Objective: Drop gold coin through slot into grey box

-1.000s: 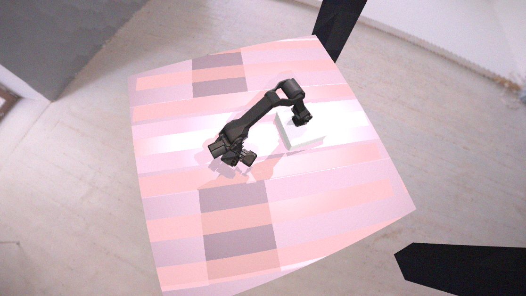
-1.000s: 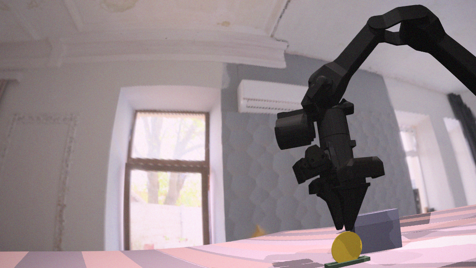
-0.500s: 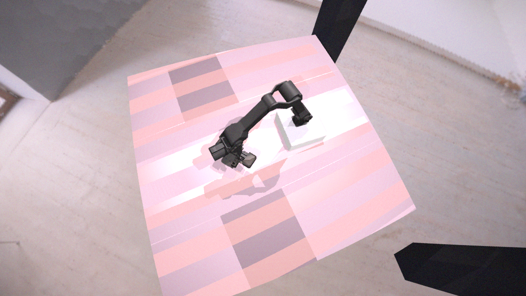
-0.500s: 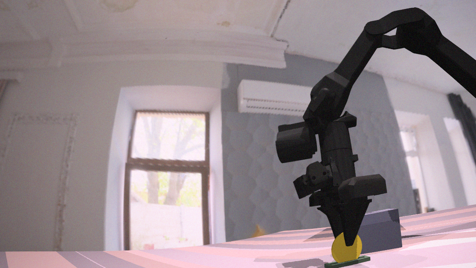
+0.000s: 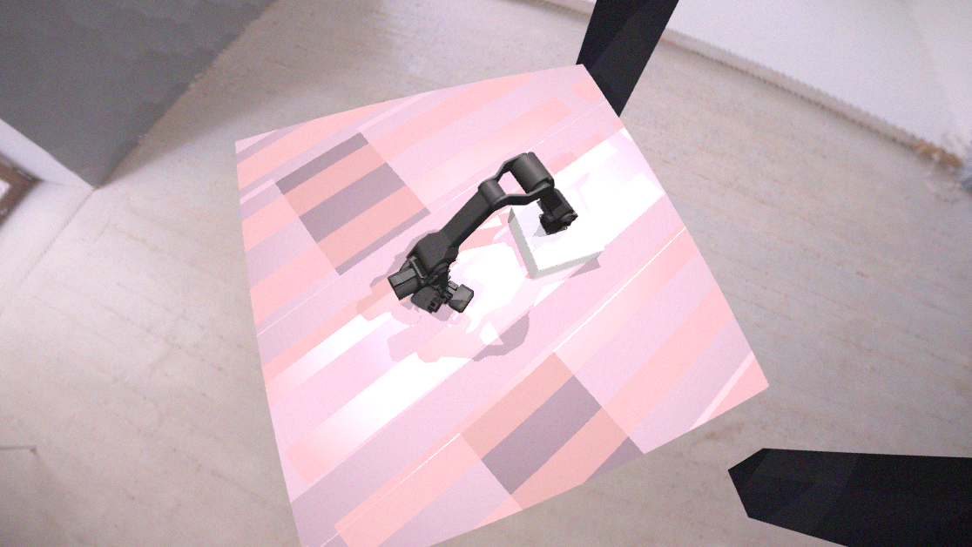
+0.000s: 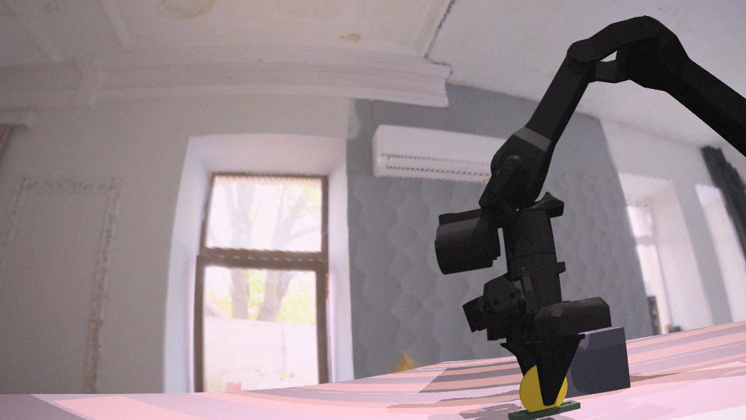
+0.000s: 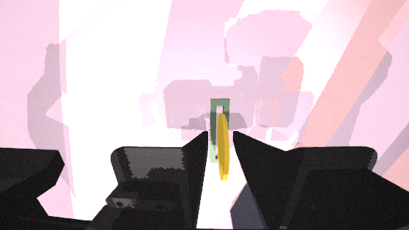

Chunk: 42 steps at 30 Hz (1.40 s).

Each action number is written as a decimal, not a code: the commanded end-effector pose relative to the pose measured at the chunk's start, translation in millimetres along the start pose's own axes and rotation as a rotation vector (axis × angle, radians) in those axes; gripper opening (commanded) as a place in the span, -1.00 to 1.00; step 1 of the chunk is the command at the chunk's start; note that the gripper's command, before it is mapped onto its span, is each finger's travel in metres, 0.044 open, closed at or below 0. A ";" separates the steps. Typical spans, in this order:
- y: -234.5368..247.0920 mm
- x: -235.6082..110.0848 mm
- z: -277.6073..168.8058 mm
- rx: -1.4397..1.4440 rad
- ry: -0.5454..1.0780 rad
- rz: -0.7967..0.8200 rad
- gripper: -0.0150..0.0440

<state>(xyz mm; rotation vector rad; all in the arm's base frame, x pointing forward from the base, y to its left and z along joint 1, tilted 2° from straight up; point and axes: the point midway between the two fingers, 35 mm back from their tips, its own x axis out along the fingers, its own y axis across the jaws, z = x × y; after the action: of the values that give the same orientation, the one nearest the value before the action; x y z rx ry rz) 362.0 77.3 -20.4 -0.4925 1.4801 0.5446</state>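
Observation:
The gold coin stands on its edge in the dark-green holder. My gripper is low over the holder with its fingers on either side of the coin. It is open, and the wrist view shows a narrow gap between the coin and each finger. In the exterior view one finger is in front of the coin and the other is partly behind it. The closed grey box stands just beyond the coin; its slot cannot be made out. The top view hides coin and holder under the arm.
The arm's base stands on a white block on the pink striped table. In the wrist view the box's corner shows below the coin, beside the right finger. Shadows of the arm lie around the holder.

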 end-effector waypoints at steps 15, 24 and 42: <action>0.2 1.5 -2.0 0.002 0.009 -0.001 -0.49; -0.5 -16.7 -0.7 0.015 0.013 0.000 -0.49; -0.9 -62.5 1.1 0.006 0.010 -0.001 -0.49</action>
<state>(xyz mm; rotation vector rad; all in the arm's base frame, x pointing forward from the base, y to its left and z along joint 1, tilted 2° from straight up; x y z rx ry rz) 361.3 75.6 33.8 -0.4838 1.4958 0.5392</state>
